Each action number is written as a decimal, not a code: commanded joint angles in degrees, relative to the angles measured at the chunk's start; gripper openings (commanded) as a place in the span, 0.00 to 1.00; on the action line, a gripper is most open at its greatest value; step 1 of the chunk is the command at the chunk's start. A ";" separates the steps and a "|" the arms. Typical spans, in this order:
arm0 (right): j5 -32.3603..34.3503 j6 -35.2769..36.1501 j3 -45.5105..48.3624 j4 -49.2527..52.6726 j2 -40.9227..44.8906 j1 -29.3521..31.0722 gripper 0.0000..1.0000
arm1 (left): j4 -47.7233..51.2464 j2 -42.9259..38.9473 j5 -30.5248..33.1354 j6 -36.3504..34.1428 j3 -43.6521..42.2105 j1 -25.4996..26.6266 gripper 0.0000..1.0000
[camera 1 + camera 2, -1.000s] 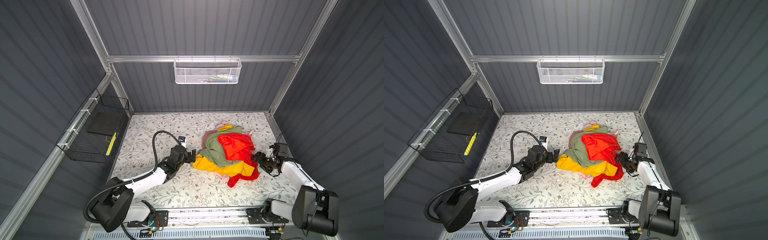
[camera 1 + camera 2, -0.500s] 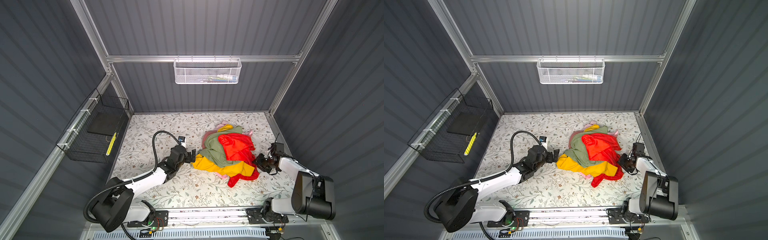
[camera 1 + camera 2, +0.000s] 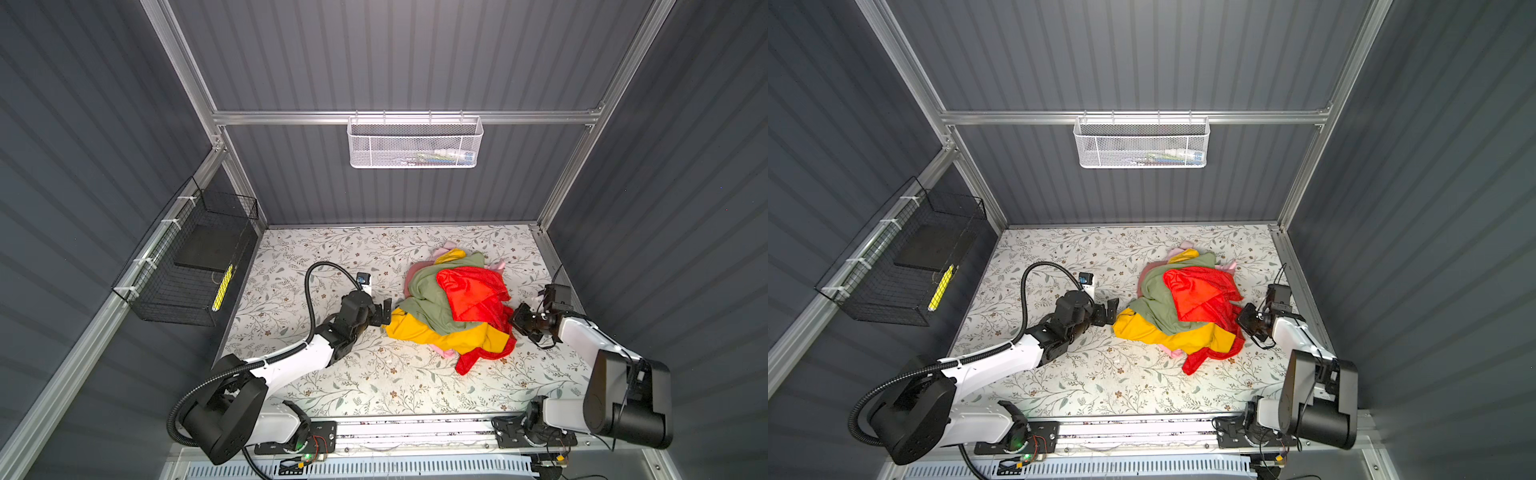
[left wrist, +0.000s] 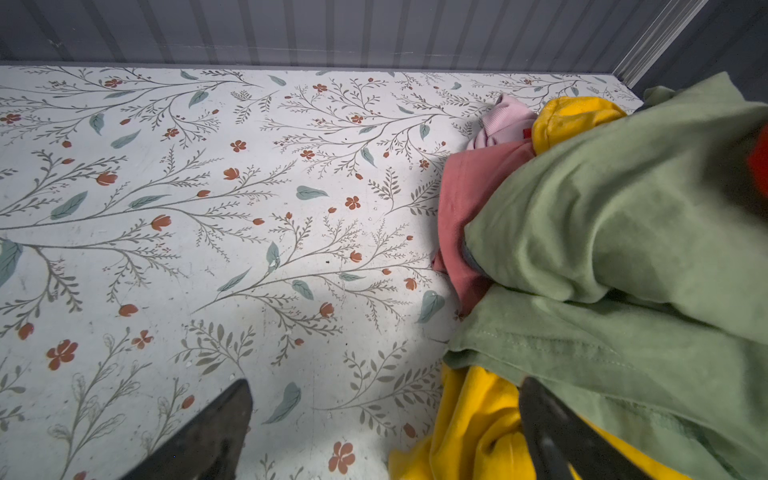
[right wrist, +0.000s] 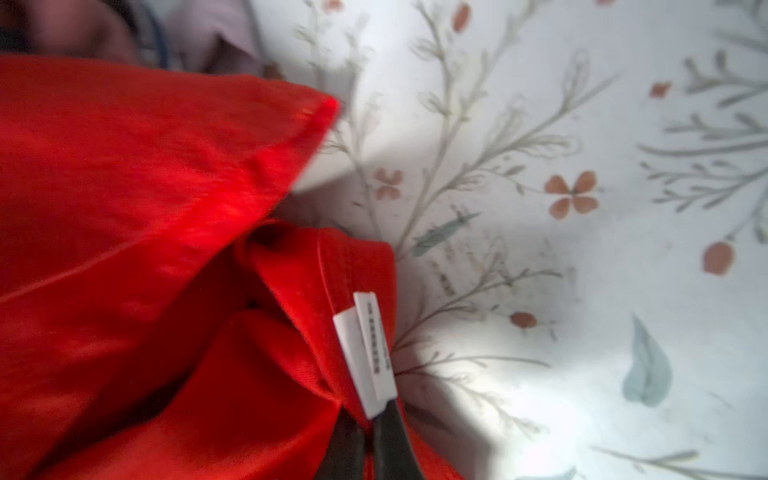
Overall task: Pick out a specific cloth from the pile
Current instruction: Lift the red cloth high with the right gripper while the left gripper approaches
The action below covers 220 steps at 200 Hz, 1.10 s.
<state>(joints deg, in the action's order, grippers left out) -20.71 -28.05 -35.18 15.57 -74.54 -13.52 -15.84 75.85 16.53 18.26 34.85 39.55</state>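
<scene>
Red cloth atop pile

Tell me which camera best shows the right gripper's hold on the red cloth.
Right wrist view: the right gripper is shut on the red cloth beside its white label. Both top views show it small, at the pile edge. Left wrist view catches only a red sliver.

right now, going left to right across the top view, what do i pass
black wire basket → left fingers, open → pile → red cloth on the pile's right side → right fingers, shut on the red cloth
</scene>
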 commanded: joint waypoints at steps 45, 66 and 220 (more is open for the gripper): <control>-3.06 2.03 -8.14 3.84 16.52 -0.14 0.00 | 0.37 0.24 0.20 -0.04 0.29 -0.18 1.00; -3.03 2.80 -13.75 6.14 19.91 -0.16 0.00 | 0.37 0.59 -0.10 -0.27 0.75 -0.13 1.00; -11.19 1.96 -52.07 9.21 12.40 3.13 0.00 | -1.30 6.57 -5.11 -1.75 6.85 1.55 1.00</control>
<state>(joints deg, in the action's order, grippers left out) -27.90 -25.47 -82.78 26.52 -60.80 -12.62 -16.14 81.65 12.38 18.17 38.44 40.07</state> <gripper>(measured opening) 0.054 0.999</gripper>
